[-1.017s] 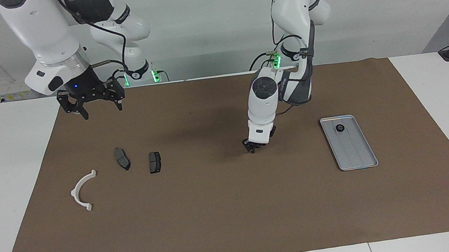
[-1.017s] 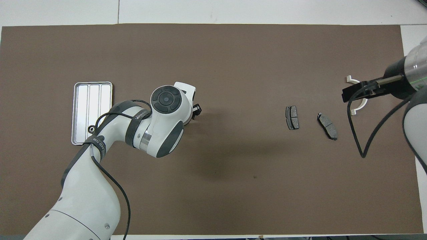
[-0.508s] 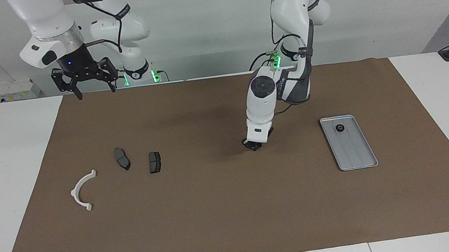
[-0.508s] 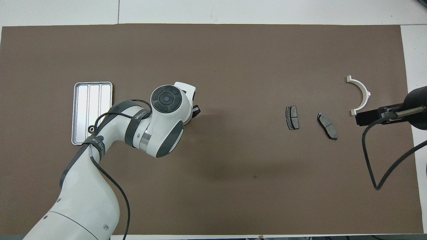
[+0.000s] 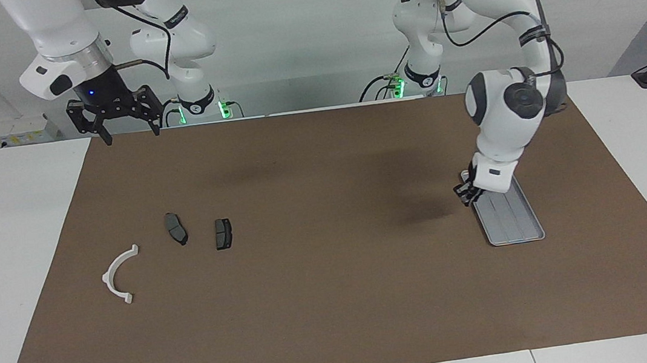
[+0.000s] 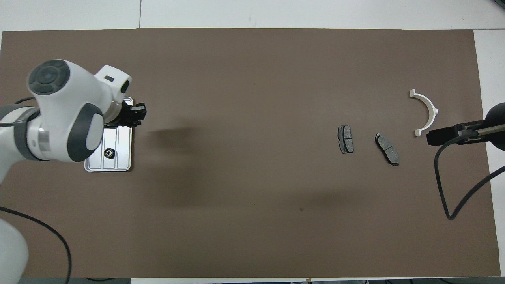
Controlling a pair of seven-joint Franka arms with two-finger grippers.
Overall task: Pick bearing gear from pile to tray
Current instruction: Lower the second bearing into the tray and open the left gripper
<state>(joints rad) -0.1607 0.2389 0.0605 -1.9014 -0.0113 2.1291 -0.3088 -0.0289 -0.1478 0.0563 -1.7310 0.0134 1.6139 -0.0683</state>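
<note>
Facing view: my left claw (image 5: 467, 192) hung at the tray (image 5: 510, 215) rim, grip unreadable; the right claw (image 5: 114, 116) waited spread.

Overhead view: one gear (image 6: 108, 152) already lay in the tray; I judged release should come squarely over its floor.

Tray (image 5: 514, 220): ribbed silver metal, satin. Mat (image 5: 337, 301): matt brown. Arc piece (image 5: 118, 277): white plastic.

Both arms (image 5: 500, 125) are glossy white with dark grey round joint caps and black cables looped alongside. The grippers (image 5: 113, 111) are black, and green lights, probably status lamps, glow at the bases.
</note>
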